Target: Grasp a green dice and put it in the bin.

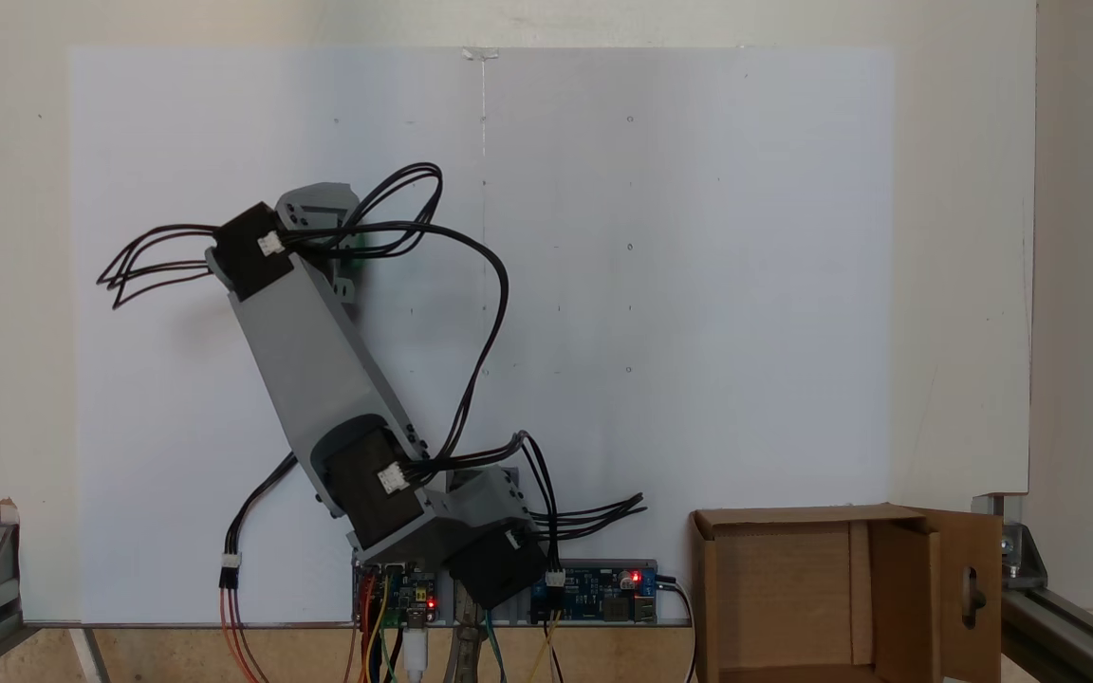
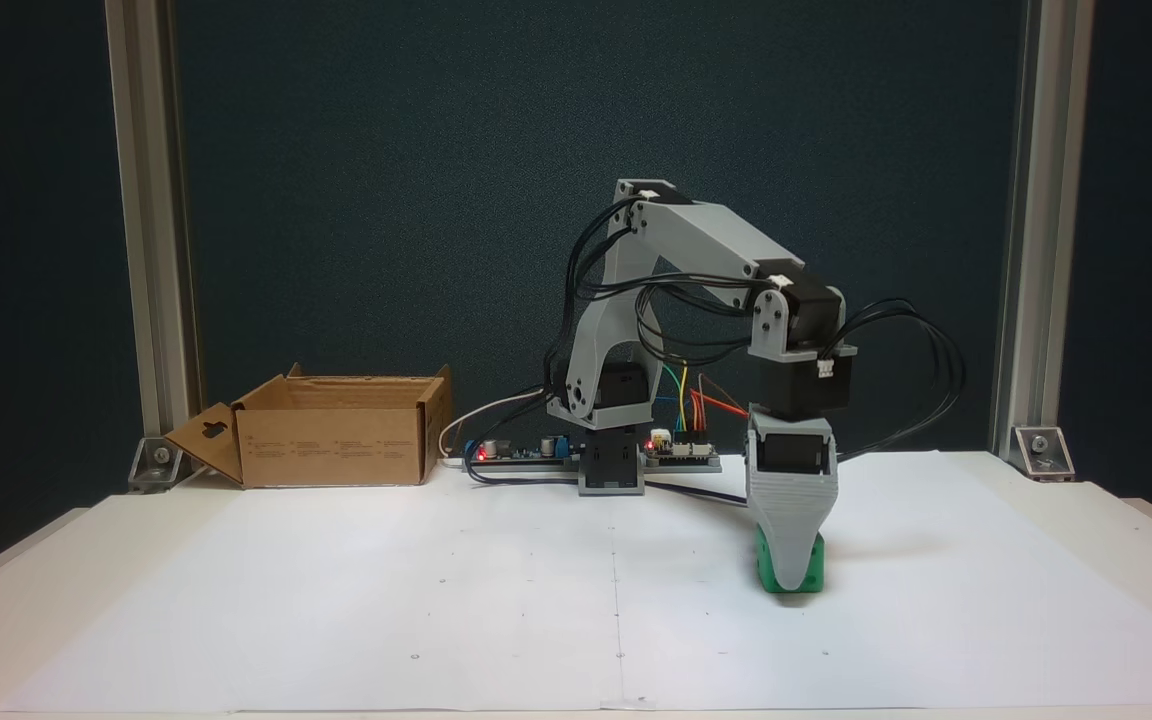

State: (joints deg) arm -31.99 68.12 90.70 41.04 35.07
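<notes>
**Gripper down over the dice, grasp step in hand**

The gripper point(image 2: 791, 575) is pointing straight down at the paper point(image 2: 386, 600), its grey front jaw covering the middle of the dice point(image 2: 812, 572). Green is showing on both sides of that jaw and below its tip, and the dice is sitting on the paper, not lifted. The 2 jaws are lining up one behind the other from this side, so I cannot tell whether they are clamped on the dice or standing open around it. In the top-down fixed view the wrist is hiding the tips, and a sliver of green point(image 1: 349, 245) is peeking out beside the wrist.

The arm point(image 2: 706, 240) is reaching out from its base point(image 2: 611, 470) and bending sharply down at the wrist, cables looping behind it.

The bin point(image 2: 336, 440) is standing open at the table's back edge, well apart from the dice and on the far side of the base in the side view; its flap with the keyhole cut-out is hanging outward.

Judging by this, the task is at the grasp, with the carry and drop not yet done. The next move is calling for a firm squeeze, a clean lift clear of the paper, then a swing across the base to above the bin's opening.
</notes>
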